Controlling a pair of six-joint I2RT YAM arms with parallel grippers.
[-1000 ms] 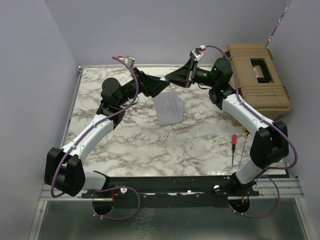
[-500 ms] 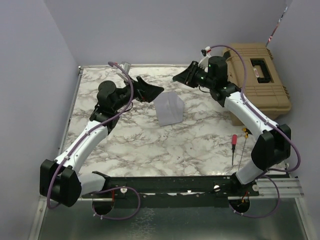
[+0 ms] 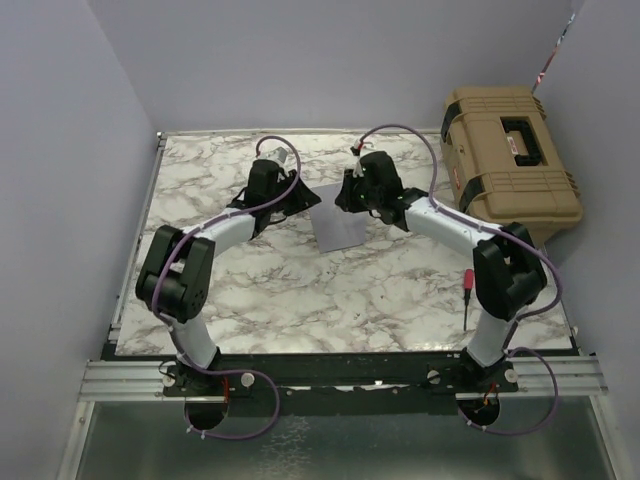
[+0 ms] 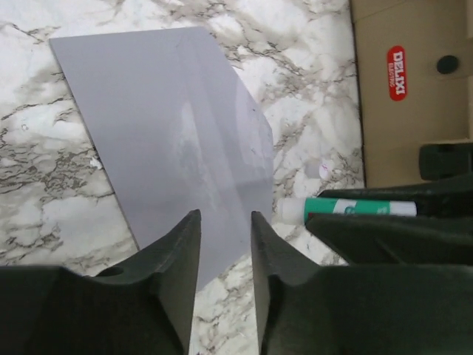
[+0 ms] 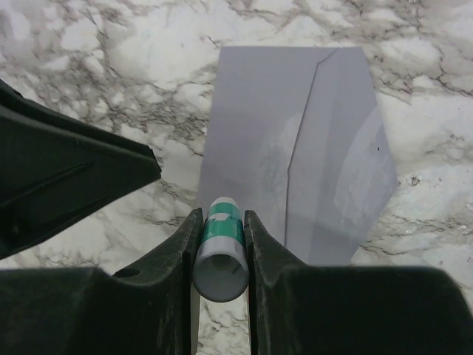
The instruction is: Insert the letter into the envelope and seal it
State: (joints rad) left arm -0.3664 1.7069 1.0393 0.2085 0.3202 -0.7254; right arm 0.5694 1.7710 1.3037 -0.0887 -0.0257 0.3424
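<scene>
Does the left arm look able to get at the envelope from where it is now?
Probably yes. The left gripper hangs right over an edge of the envelope, with its jaws apart and nothing between them. The right gripper, shut on the glue stick, stands beside it, not across its way.

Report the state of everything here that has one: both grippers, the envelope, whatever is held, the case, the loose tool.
grey-lavender paper envelope: flat on the marble table, ungripped; flap seal unclear
white-and-green glue stick: clamped in the right gripper
left gripper: open, empty, above the envelope's edge
right gripper: shut on the glue stick
tan plastic tool case: lid closed
red-handled screwdriver: lying flat on the table
</scene>
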